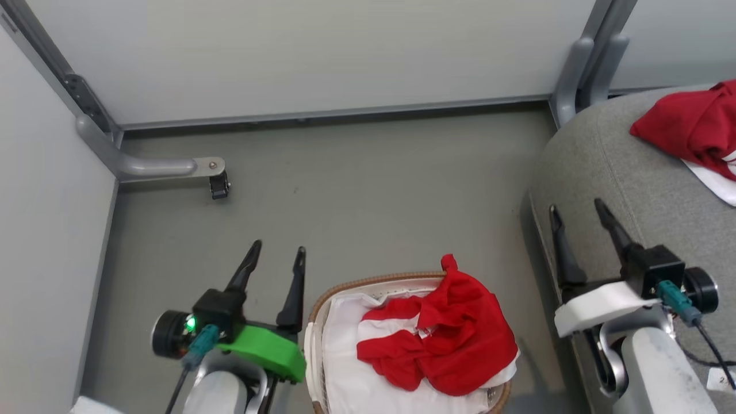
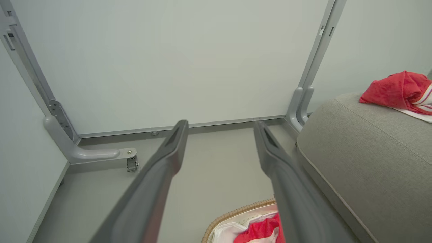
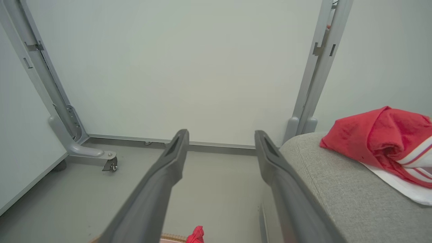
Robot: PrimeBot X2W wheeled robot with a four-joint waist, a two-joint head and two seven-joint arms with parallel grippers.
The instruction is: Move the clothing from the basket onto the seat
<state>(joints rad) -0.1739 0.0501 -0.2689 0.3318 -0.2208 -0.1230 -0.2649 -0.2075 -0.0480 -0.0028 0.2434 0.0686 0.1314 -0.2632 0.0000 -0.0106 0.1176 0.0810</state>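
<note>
Head view: the left gripper (image 1: 279, 247) and the right gripper (image 1: 576, 205) both point up the picture, one on each side of the basket (image 1: 368, 282).
Left gripper: jaws spread wide with nothing between them; it hangs over the grey floor (image 1: 356, 190), just left of the basket's rim.
Right gripper: jaws spread wide and empty; it hangs over the near left edge of the seat (image 1: 621, 172).
Basket: stands on the floor between the two arms, close beside the seat, with its white liner (image 1: 345, 356) showing.
Clothing in basket: a crumpled red garment (image 1: 454, 328) with white bands lies on the liner, and one fold reaches over the far rim.
Clothing on seat: a second red garment (image 1: 690, 126) with white trim lies on the far right part of the cushion, well apart from the right gripper.
Background: pale partition panels (image 1: 345, 52) meet at the corners, and a grey frame foot carries a small caster (image 1: 219, 187).
</note>
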